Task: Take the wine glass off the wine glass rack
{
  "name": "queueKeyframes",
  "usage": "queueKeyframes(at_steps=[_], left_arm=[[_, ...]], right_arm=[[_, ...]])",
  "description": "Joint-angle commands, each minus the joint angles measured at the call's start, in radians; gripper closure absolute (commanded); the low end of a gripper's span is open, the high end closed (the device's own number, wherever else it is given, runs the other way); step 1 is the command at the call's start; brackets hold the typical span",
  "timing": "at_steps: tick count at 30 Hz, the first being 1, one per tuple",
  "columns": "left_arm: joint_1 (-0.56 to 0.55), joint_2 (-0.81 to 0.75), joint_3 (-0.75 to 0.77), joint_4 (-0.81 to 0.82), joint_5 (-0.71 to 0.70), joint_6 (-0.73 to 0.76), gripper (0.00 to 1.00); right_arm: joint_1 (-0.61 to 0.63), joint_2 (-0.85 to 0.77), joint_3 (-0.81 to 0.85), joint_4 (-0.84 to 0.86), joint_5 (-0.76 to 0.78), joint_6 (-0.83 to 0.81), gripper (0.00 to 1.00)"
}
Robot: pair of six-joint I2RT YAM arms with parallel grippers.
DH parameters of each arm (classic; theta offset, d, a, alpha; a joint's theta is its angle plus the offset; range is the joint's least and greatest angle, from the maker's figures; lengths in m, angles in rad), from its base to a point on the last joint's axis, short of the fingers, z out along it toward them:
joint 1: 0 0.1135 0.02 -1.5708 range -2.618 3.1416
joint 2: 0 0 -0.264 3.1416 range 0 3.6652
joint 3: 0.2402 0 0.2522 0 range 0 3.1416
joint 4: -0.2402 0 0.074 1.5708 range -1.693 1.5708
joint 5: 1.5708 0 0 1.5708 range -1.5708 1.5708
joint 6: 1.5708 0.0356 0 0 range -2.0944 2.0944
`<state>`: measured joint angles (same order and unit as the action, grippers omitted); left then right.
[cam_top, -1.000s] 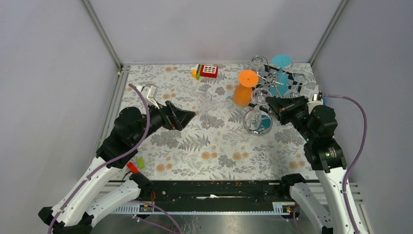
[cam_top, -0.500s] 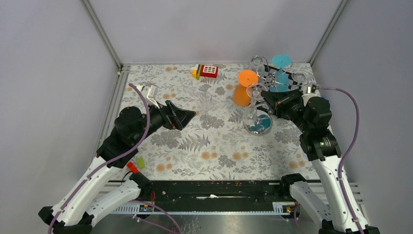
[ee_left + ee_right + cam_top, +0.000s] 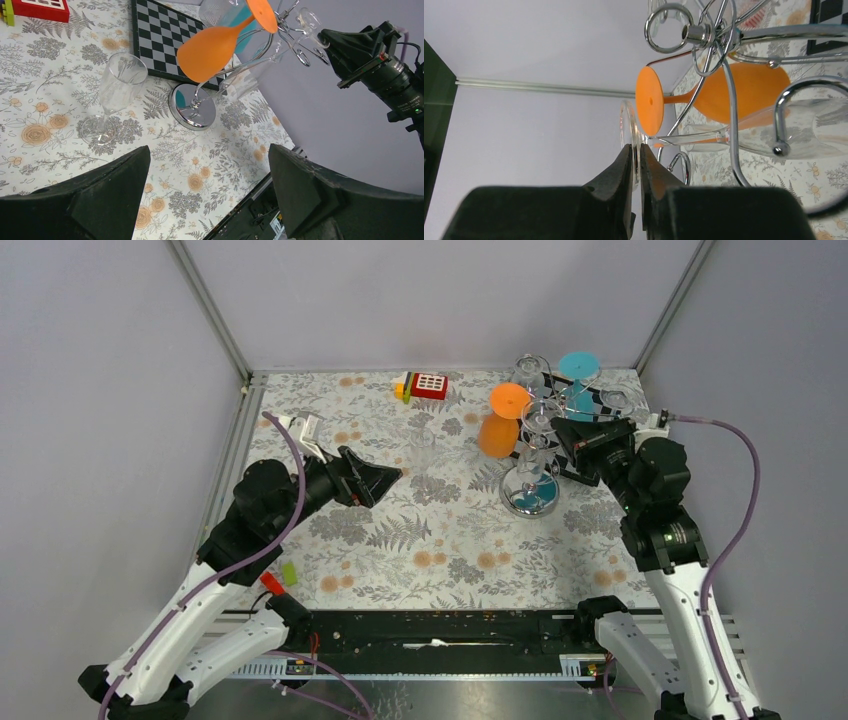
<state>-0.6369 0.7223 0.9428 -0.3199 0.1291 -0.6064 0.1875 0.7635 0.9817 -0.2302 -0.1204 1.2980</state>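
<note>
Our right fingers (image 3: 630, 160) are pinched shut on the foot rim of the clear stemmed wine glass (image 3: 819, 125). It hangs inverted on the left side of the silver chrome wire wine glass rack (image 3: 694, 33). Our left fingers (image 3: 380, 480) gape wide, holding nothing, well left of the rack over the floral surface (image 3: 440, 540).

We are seeing bright, even, diffuse light, and the shadows on the desk (image 3: 400, 540) are falling soft and faint. The chrome base of the wine glass rack (image 3: 192, 107) is mirroring its surroundings with small highlights. In the wrist views the left end effector (image 3: 208, 149) and right end effector (image 3: 635, 147) are showing as dark, slightly soft shapes up close, while the wine glass (image 3: 814, 127) is catching thin glints.
</note>
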Motion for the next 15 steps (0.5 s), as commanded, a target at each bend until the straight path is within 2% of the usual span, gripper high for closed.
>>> queueKeyframes(at_steps=[1, 5, 15], left_arm=[[-0.004, -0.011, 0.014, 0.068, 0.024, -0.012, 0.06], [-0.004, -0.007, 0.014, 0.07, 0.033, -0.018, 0.06], [-0.004, -0.01, 0.014, 0.074, 0.06, -0.006, 0.06]], right_arm=[[-0.005, -0.05, 0.073, -0.029, 0.114, -0.055, 1.0], [-0.005, -0.073, 0.087, -0.078, 0.171, -0.075, 1.0], [-0.005, -0.197, 0.08, -0.182, 0.159, -0.083, 1.0]])
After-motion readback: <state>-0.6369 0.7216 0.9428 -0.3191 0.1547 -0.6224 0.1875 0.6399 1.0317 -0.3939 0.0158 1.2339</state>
